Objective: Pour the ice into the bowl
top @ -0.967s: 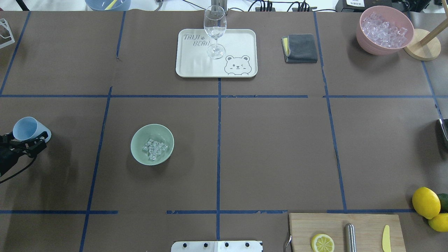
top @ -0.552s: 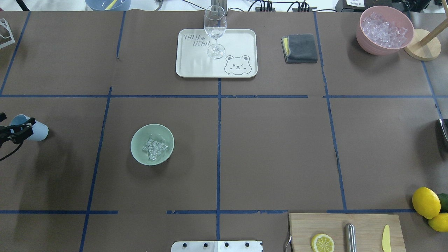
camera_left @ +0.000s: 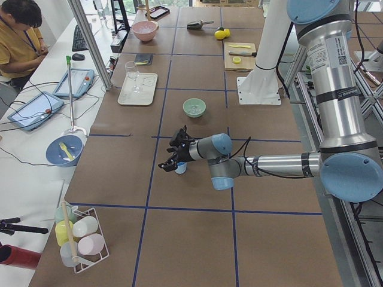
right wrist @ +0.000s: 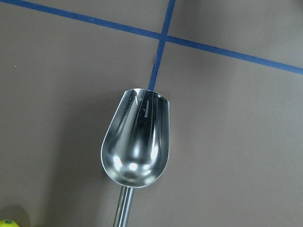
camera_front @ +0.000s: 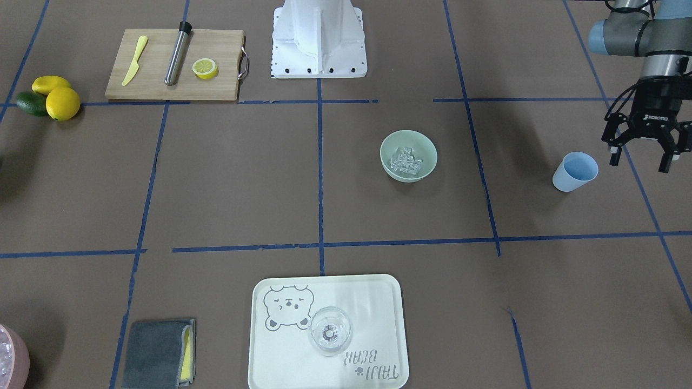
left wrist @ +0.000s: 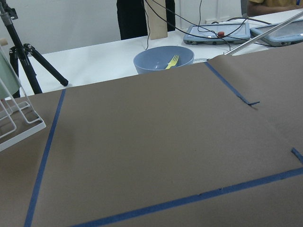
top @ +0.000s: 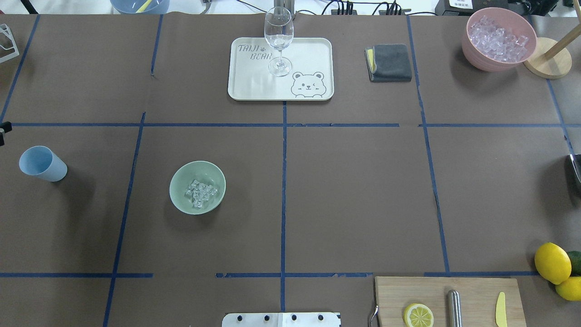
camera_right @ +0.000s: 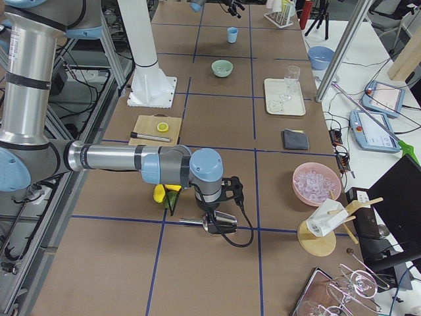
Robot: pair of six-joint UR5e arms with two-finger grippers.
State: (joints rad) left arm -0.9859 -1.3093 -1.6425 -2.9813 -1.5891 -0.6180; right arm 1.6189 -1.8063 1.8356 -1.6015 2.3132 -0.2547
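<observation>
Nearly all of the splayed left pincer [camera_front: 639,162] is cropped overhead.

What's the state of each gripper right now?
Left gripper: open, empty, beside the blue cup.
Right gripper: open, empty; it shows only in the side view, near the metal scoop.

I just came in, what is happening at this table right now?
The ice lies in the green bowl, so the pouring looks done. The blue cup stands upright and looks empty on the table. The left gripper hangs open beside it, not touching. The right arm is over a metal scoop at the other end.
</observation>
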